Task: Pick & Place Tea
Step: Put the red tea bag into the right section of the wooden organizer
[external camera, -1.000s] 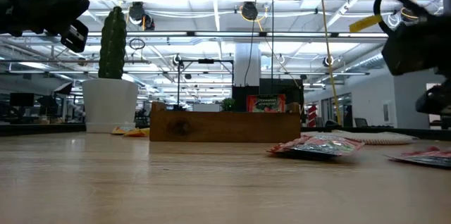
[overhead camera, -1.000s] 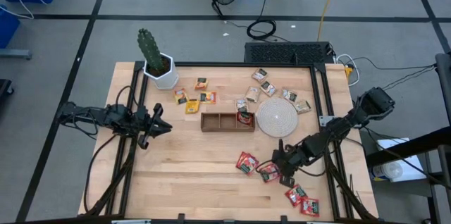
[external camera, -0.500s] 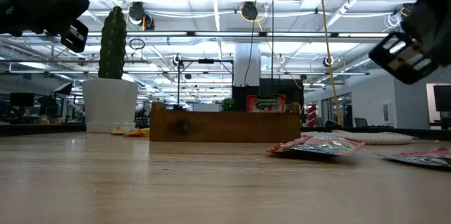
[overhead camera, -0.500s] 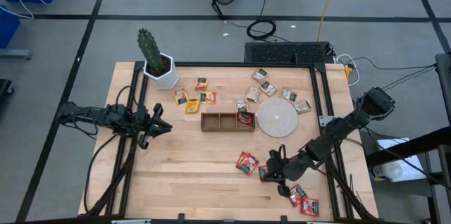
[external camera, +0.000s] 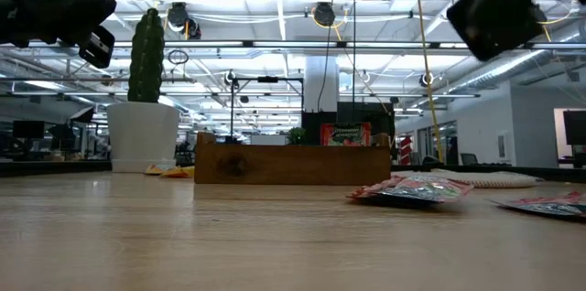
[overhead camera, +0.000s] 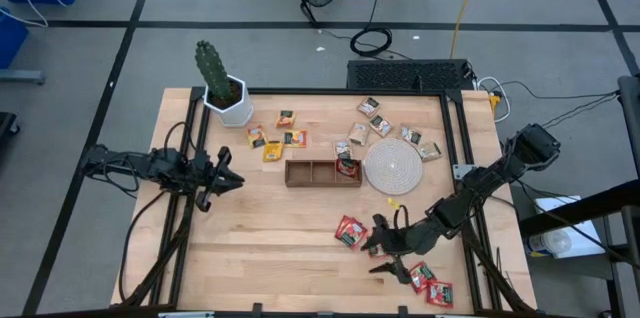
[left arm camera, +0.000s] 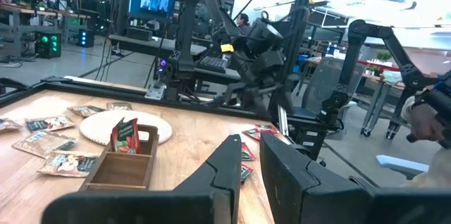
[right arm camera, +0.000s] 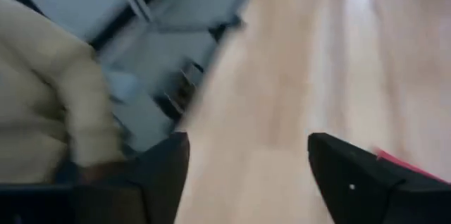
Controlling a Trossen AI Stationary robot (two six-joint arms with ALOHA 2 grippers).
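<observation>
Red tea sachets lie flat on the wood near the right front: one (overhead camera: 350, 230) just left of my right gripper (overhead camera: 378, 256), two more (overhead camera: 428, 283) to its right, nearer the front edge. The right gripper hangs above the table, open, with only bare wood between its fingers (right arm camera: 246, 168); a red sachet edge (right arm camera: 394, 157) shows beside one finger. Tan sachets (overhead camera: 380, 123) and yellow-orange ones (overhead camera: 272, 143) lie at the back. A wooden tray (overhead camera: 310, 173) has one red sachet (overhead camera: 346, 166) standing upright in its right compartment. My left gripper (overhead camera: 228, 180) waits at the left edge, fingers nearly together and empty.
A round whitish disc (overhead camera: 392, 166) lies right of the tray. A cactus in a white pot (overhead camera: 222, 93) stands at the far left corner. Bare wood spreads across the table's near left half. Dark frame rails run along both sides.
My right gripper has risen from just above the red sachets, shifted a little toward the table's left and near edges, rolled about its own axis, and opened. The sachets have stayed flat on the table.
</observation>
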